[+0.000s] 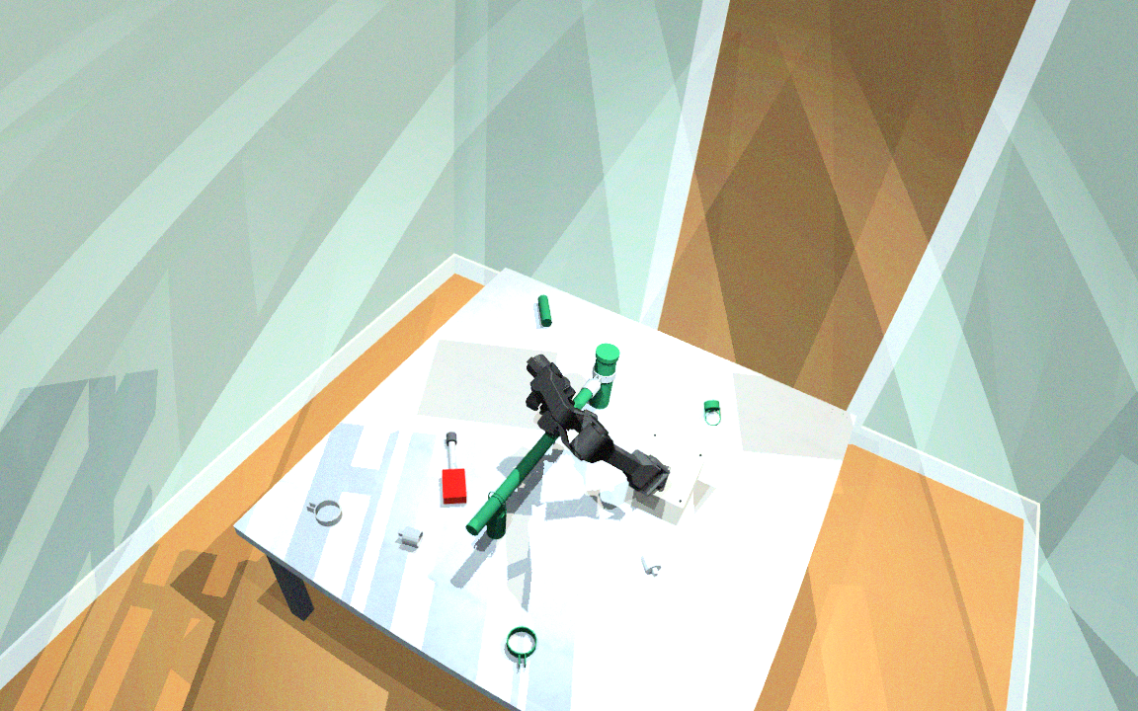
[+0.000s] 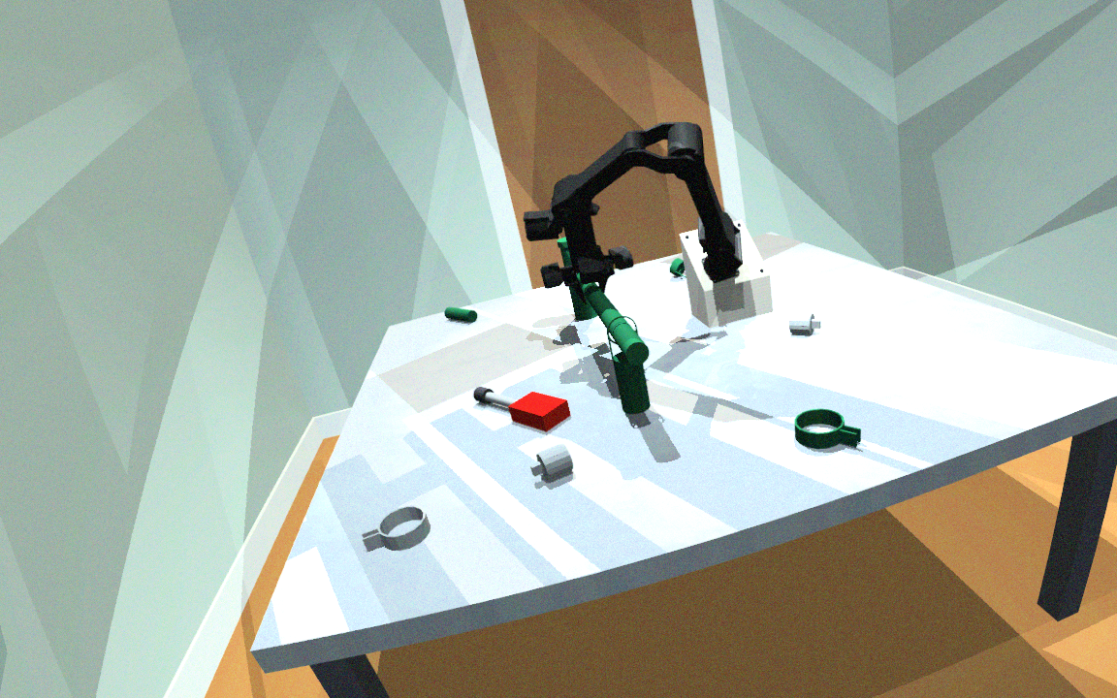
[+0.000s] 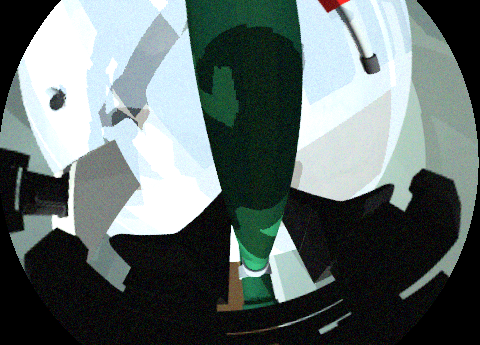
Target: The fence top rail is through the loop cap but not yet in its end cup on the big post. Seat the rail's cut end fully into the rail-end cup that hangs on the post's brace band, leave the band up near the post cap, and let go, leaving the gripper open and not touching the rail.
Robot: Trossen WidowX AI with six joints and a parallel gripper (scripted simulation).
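Observation:
My gripper (image 1: pixel 562 428) (image 2: pixel 593 282) (image 3: pixel 250 189) is shut on the green rail (image 1: pixel 520 473) (image 2: pixel 616 321) (image 3: pixel 250 110) near its big-post end. The rail's other end passes through the thin loop above the small post (image 1: pixel 496 524) (image 2: pixel 631 388) and sticks out beyond it. The big post (image 1: pixel 602 397) (image 2: pixel 583 306) (image 3: pixel 258 291) stands upright with a green cap (image 1: pixel 607 353). The pale brace band (image 1: pixel 604 377) sits a little below the cap. The rail's far end meets the pale rail-end cup (image 1: pixel 592 386) (image 3: pixel 255 271); how deep it sits inside cannot be told.
A red-handled tool (image 1: pixel 453 485) (image 2: pixel 539 411), a short green tube (image 1: pixel 543 310) (image 2: pixel 460 314), a grey cup (image 1: pixel 411 536) (image 2: pixel 556 462), another grey cup (image 2: pixel 802 325), a grey band (image 2: pixel 398 544) and a green band (image 2: pixel 818 440) lie loose. The arm stands on a white block (image 2: pixel 710 301).

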